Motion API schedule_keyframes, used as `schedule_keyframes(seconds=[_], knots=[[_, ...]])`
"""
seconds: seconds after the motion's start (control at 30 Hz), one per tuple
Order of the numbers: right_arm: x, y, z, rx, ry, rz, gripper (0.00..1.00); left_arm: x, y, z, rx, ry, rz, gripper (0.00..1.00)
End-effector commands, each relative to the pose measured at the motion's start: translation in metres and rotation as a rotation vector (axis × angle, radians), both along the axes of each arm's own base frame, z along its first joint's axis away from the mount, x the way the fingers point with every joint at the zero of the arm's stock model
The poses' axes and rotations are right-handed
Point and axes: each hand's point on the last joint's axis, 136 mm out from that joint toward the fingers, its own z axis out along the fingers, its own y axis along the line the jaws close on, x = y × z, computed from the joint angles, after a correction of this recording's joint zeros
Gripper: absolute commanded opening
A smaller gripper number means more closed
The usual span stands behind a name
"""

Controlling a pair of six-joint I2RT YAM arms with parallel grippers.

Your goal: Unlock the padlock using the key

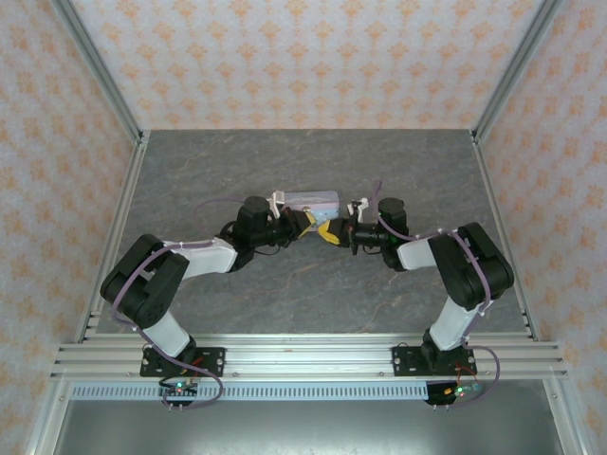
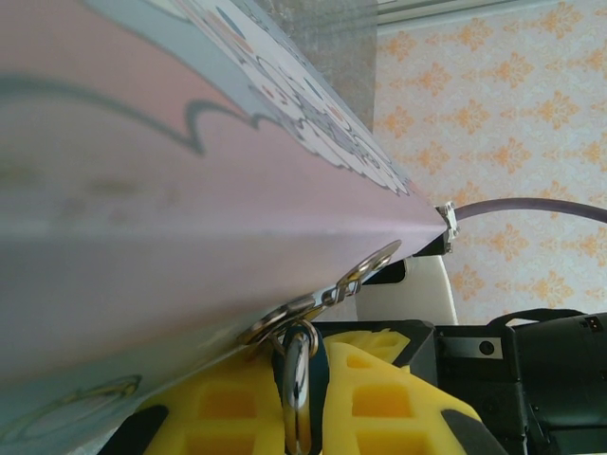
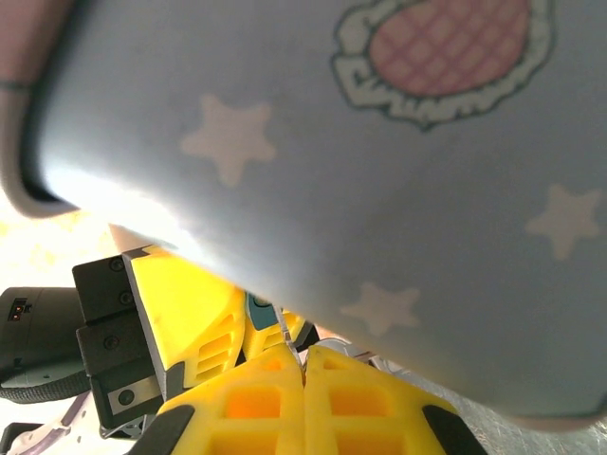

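The left gripper (image 1: 305,224) and the right gripper (image 1: 332,233) met tip to tip above the middle of the grey counter (image 1: 285,161). A pale blue cartoon-printed tin (image 1: 313,201) lay just beyond both of them. In each wrist view the tin loomed right over the yellow fingers.

The left gripper was drawn narrow and clamped on the padlock (image 3: 258,309). Its teal body sat between that gripper's yellow fingers (image 2: 218,408). Its metal shackle (image 2: 297,389) rose from between them to the tin's lower edge and hooked through a small metal loop there. A second metal ring (image 2: 375,263) hung from the same edge, just to the right of the shackle.

The right gripper was closed tight, and its two yellow pads (image 3: 237,408) were pressed together along one seam. The padlock stood just ahead of its tips and slightly to their left, beside one finger of the left gripper. A thin pale sliver showed at the seam, pointing towards the padlock. It was too small to tell whether it was the key, so I cannot say where the key was.
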Motion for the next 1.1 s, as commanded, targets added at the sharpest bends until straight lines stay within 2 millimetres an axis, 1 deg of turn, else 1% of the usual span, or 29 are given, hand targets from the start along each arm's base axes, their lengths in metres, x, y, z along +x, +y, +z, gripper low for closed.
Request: schedule_keyframes(seconds=[0.0, 0.17, 0.43, 0.53, 0.67, 0.9, 1.07], knots=[[0.024, -0.004, 0.016, -0.003, -0.085, -0.068, 0.0, -0.029, -0.037, 0.034, -0.085, -0.066, -0.192, 0.0], [0.024, -0.005, 0.016, -0.004, -0.086, -0.071, 0.0, -0.029, -0.037, 0.033, -0.083, -0.064, -0.191, 0.0], [0.022, -0.003, 0.039, 0.026, -0.111, -0.065, 0.0, -0.029, -0.037, 0.03, -0.076, -0.058, -0.19, 0.0], [0.02, 0.0, 0.043, 0.029, -0.116, -0.056, 0.0, -0.028, -0.036, 0.029, -0.07, -0.058, -0.186, 0.0], [0.02, 0.004, 0.041, 0.043, -0.09, -0.06, 0.0, -0.027, -0.035, 0.028, -0.049, -0.063, -0.18, 0.0], [0.028, 0.005, 0.045, 0.105, -0.051, -0.1, 0.0, -0.031, -0.031, 0.028, 0.039, -0.116, -0.204, 0.0], [0.029, 0.004, 0.037, 0.094, -0.037, -0.106, 0.0, -0.032, -0.03, 0.023, 0.037, -0.107, -0.201, 0.0]])
